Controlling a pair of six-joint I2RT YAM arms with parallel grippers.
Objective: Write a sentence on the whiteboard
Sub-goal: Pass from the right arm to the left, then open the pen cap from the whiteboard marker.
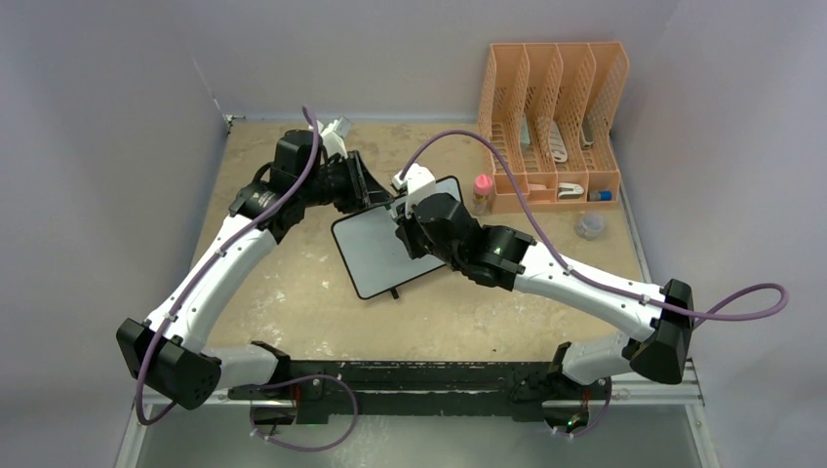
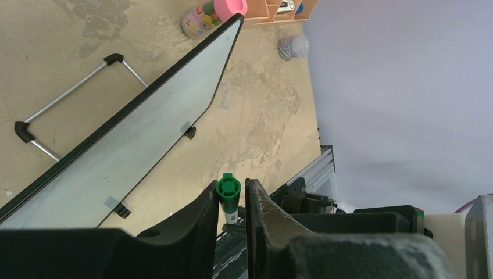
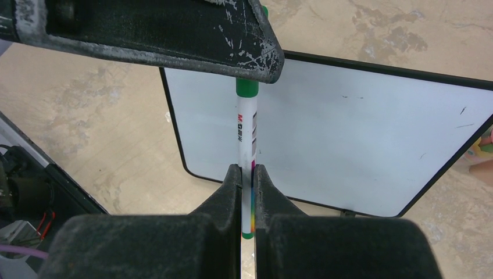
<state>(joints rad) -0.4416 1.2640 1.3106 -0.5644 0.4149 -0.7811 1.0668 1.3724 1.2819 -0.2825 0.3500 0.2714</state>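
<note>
The marker (image 3: 246, 128) is clamped by its barrel in the right end effector (image 3: 247, 171), and its green cap (image 2: 228, 189) is pinched between the fingers of the left end effector (image 2: 231, 192). The whiteboard (image 1: 375, 255) is set on the bench (image 1: 293, 302), beneath the right end effector and just beside the left.

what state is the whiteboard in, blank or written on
Blank. The whiteboard shows plain white in the right wrist view, just a few tiny dark marks, no lettering.
</note>
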